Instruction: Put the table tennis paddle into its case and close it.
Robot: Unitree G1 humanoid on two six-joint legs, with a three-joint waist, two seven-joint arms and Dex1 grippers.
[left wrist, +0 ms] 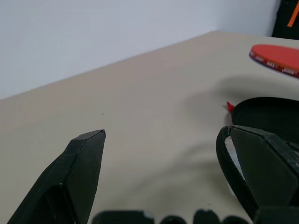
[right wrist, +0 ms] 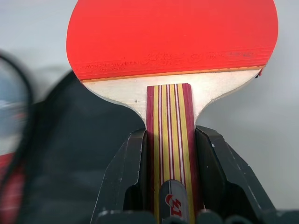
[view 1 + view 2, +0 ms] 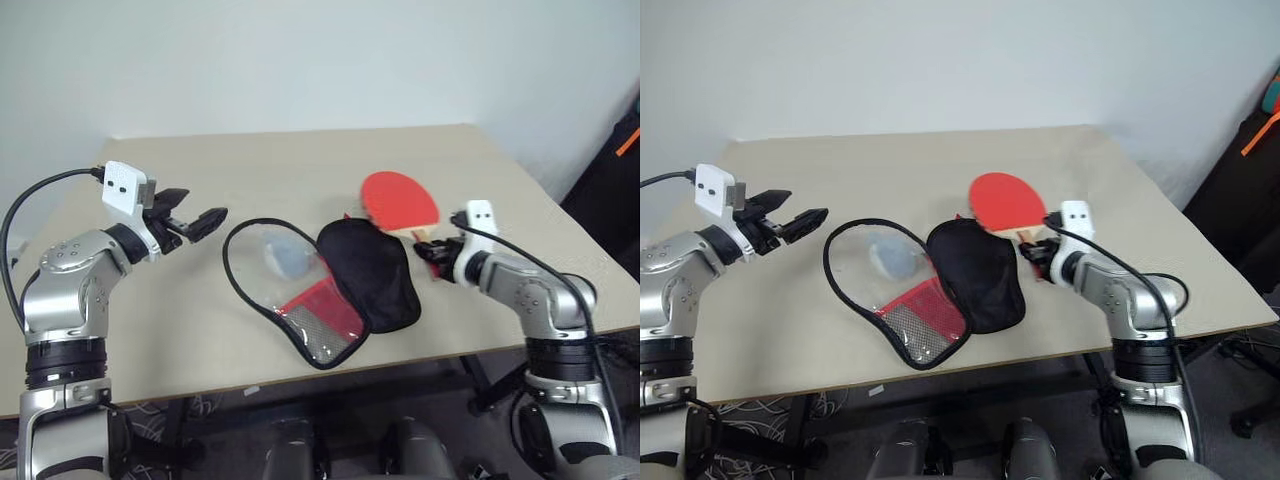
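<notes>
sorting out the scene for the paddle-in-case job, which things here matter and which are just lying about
Part of the job:
- table tennis paddle, handle clamped in the right pincer
- case, lying unzipped and spread open on the table
- left pincer, open, beside the case

Just lying about:
- grey-blue lump seen through the case's clear panel

The right tool hides the paddle's handle end.

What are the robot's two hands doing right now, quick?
Left gripper: open, holding nothing.
Right gripper: shut on the table tennis paddle, by its handle.
</notes>
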